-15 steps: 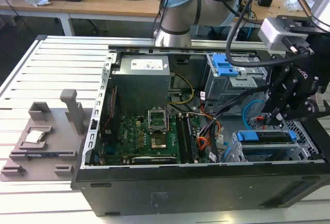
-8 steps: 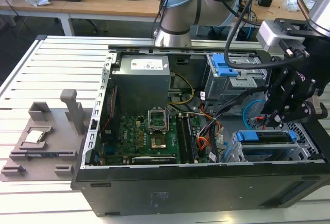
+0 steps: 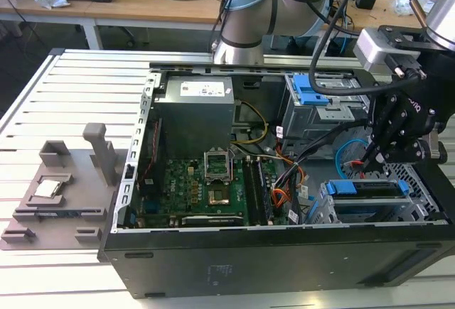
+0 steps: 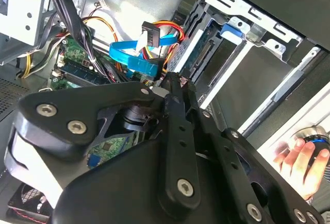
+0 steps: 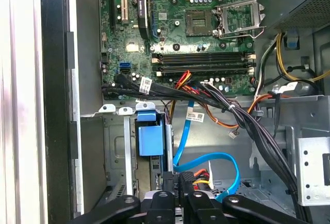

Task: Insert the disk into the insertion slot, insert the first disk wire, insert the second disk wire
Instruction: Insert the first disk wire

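While the disk (image 3: 370,190) lies flat in its blue caddy inside the insertion slot (image 3: 323,208), the exterior view puts the end effector (image 3: 371,161) just above that slot's cage, on its far side. The second disk wire (image 3: 350,154) loops right beside the cage there. The first disk wire (image 3: 282,197) lies farther from the cage, toward the board.

In the second wrist view the end effector (image 4: 174,82) has its jaws drawn nearly together. Its tips meet the near end of the second disk wire (image 4: 129,59), whose flat run leads away from the cage. The first disk wire's black plug (image 4: 148,30) hangs loose beyond it. The disk (image 4: 206,54) shows its connector edge at the cage mouth.

In the first wrist view the end effector (image 5: 177,180) stands where the second disk wire (image 5: 206,157) curls back toward the cage. Red-orange strands (image 5: 198,175) sit just beside it. The jaws hide the wire's plug, but something seems to be pinched between them.
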Tool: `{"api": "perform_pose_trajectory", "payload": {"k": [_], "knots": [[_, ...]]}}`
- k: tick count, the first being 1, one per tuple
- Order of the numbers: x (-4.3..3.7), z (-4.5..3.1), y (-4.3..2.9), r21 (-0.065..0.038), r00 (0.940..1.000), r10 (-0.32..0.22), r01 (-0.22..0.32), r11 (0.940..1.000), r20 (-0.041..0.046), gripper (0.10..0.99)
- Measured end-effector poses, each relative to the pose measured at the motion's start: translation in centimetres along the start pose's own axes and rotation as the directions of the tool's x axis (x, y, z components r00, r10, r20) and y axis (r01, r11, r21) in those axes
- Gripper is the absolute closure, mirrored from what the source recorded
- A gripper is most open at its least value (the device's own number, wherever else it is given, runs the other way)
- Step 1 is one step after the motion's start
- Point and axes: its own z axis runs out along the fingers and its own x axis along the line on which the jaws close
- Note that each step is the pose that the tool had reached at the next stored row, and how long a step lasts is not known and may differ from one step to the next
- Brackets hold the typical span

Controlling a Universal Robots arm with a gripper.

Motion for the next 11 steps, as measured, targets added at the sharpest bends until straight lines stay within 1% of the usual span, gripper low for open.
{"api": "perform_pose_trajectory", "payload": {"k": [5, 7, 9, 11], "knots": [[0.00, 0.00, -0.01, 0.000, 1.0000, 0.001, -0.001, 1.0000, 0.0002, 0.922], [0.22, 0.00, -0.02, 0.000, 1.0000, 0.001, -0.001, 1.0000, 0.0001, 0.922], [1.06, 0.00, -0.06, 0.000, 1.0000, 0.001, -0.001, 1.0000, 0.0001, 0.922], [1.64, 0.00, -0.09, 0.000, 1.0000, 0.001, -0.001, 1.0000, 0.0001, 0.922]]}}
